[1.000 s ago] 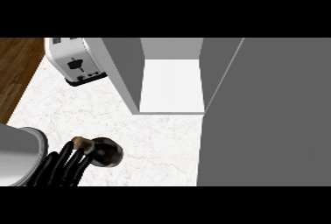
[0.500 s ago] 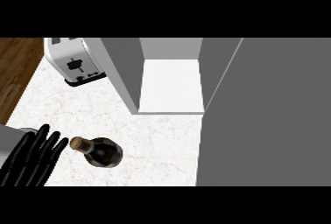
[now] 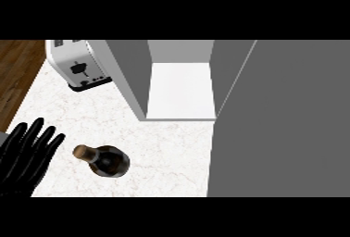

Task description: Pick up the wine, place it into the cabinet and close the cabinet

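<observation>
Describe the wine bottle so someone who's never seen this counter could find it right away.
Start at the white marble counter, in front of the open cabinet. The wine bottle stands near its front edge, beside the left robot hand. It is dark with a cork top, unlike the white toaster.

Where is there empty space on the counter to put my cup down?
The widest bare marble lies between the toaster, the open cabinet and the wine bottle. Another patch runs from the bottle to the cabinet door. The cabinet's white floor is free too. It is crowded at lower left, where the left hand sits beside the bottle.
</observation>
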Tool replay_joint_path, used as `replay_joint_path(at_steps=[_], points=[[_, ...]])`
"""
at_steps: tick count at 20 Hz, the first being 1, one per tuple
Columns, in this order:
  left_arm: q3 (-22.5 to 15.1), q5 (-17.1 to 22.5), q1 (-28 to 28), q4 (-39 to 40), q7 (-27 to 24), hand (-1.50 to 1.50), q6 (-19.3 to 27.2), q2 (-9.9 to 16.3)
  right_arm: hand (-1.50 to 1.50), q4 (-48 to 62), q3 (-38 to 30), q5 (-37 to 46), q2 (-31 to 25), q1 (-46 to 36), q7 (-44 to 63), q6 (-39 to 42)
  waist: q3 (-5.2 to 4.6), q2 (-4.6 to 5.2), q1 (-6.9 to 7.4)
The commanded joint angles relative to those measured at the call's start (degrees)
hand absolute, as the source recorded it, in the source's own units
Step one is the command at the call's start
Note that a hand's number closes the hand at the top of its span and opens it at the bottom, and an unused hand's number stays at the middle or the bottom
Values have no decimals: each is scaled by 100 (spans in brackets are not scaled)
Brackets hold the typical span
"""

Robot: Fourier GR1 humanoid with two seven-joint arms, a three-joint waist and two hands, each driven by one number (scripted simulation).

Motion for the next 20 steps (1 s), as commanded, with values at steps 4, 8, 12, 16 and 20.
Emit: replay_joint_path(at_steps=[4, 8, 12, 16, 20], points=[[718, 959, 222, 612, -193, -150, -835, 300, -150, -816, -202, -392, -61, 90, 466, 23, 3, 3, 23], [209, 169, -39, 1113, -431, -150, -762, -70, -150, -1057, -336, -653, -144, 127, 707, 87, 6, 5, -26], [461, 335, -178, 1265, -391, -150, -872, 43, -150, -831, -6, -251, 79, 149, 433, 95, 7, 6, 7], [722, -235, -265, 2313, -1553, -150, -1211, -178, -150, -988, -405, -627, -142, -687, 1387, -202, -3, 7, -6], [805, -452, -409, 2833, -1849, -150, -1366, -82, -150, -951, -460, -557, -45, -395, 999, -29, 4, 6, 1]])
